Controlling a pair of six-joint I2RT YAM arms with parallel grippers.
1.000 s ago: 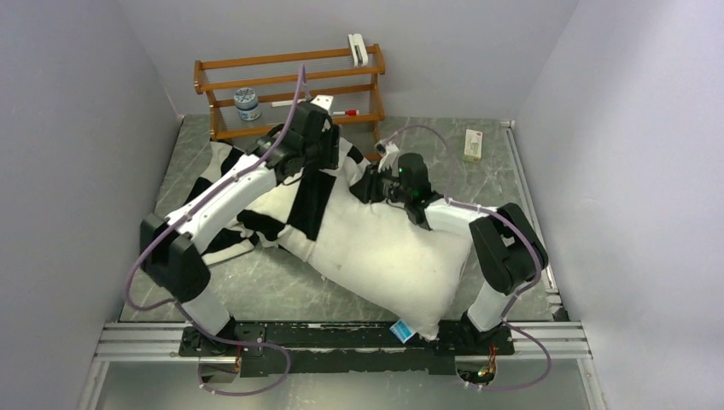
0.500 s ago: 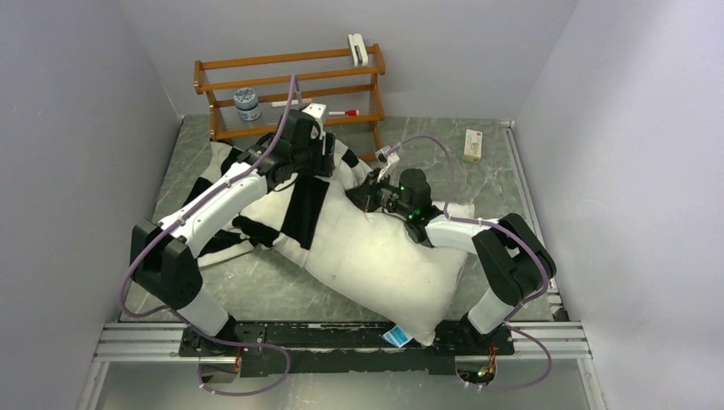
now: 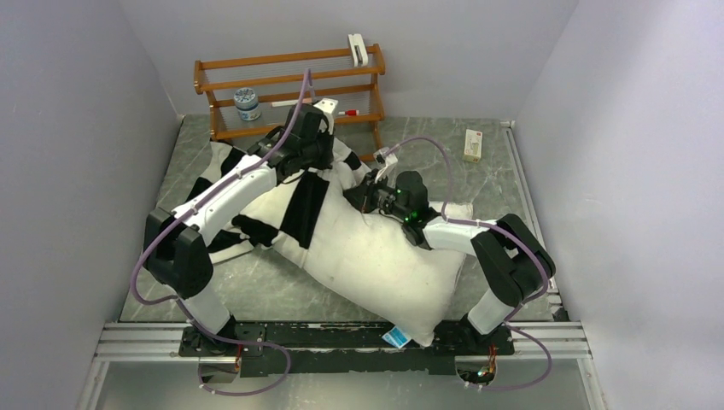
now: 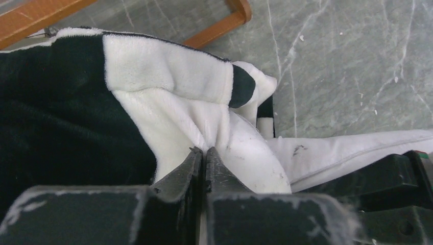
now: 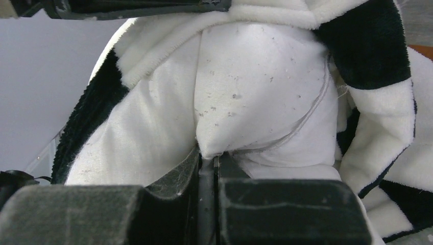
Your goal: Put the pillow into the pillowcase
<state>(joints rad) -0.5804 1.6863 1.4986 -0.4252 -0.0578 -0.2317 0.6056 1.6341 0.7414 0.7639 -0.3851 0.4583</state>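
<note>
From above, we see the pillow (image 3: 384,256) lying diagonally on the table (image 3: 495,171), its far end inside the pillowcase (image 3: 303,205); open table lies to the right. On the left wrist, the left gripper (image 4: 204,153) pinches the pillowcase's white plush, fingers nearly together. On the right wrist, the right gripper (image 5: 208,155) clamps the pillow's speckled, seamed edge.
</note>
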